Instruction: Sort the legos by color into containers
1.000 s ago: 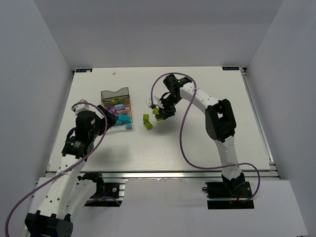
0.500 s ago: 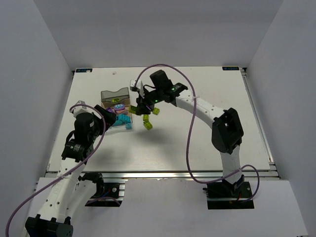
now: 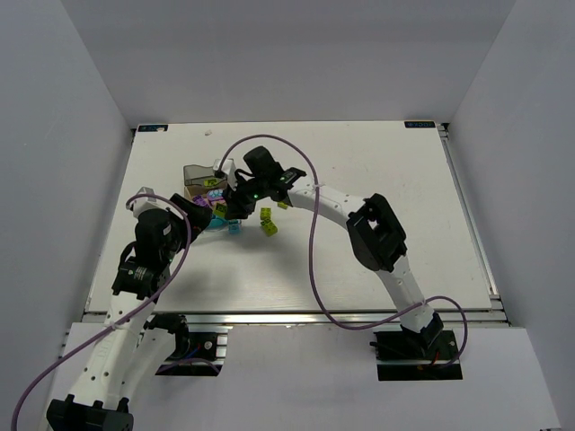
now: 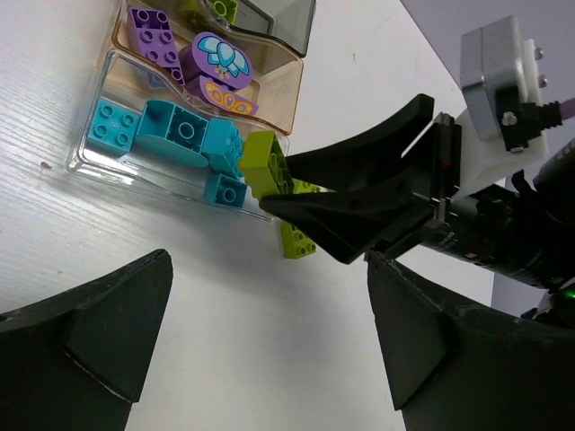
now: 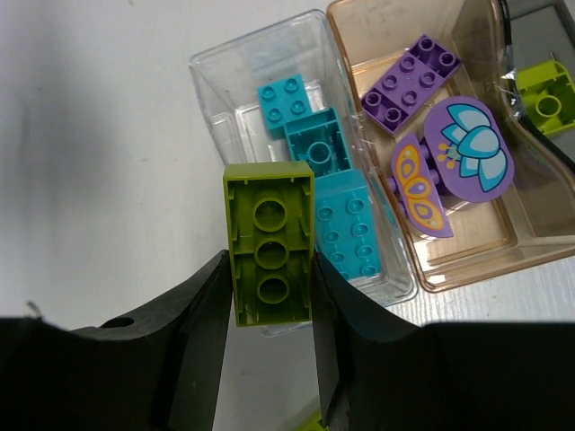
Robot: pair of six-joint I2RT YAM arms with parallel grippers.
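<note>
My right gripper (image 5: 269, 274) is shut on a lime-green lego (image 5: 269, 244), gripped by its long sides with the hollow underside facing the camera. It hangs over the near edge of the clear tray (image 5: 208, 83) of the containers, where four teal legos (image 5: 352, 223) lie. The amber tray (image 5: 467, 256) holds purple legos (image 5: 411, 83), and the grey tray (image 5: 530, 40) holds one lime lego (image 5: 548, 97). In the left wrist view the held lego (image 4: 262, 164) hangs beside the clear tray (image 4: 99, 162). My left gripper (image 4: 269, 332) stands open over bare table, just left of the containers (image 3: 205, 173).
Loose lime legos lie on the table right of the trays: one (image 3: 266, 215), another (image 3: 269, 229) and a third (image 3: 284, 204). In the left wrist view one loose lime lego (image 4: 296, 238) lies under the right gripper's fingers (image 4: 359, 211). White walls enclose the table (image 3: 377, 260).
My right arm has swung left from mid-table to the containers, carrying the lime lego. The left arm has hardly moved and stays open.
</note>
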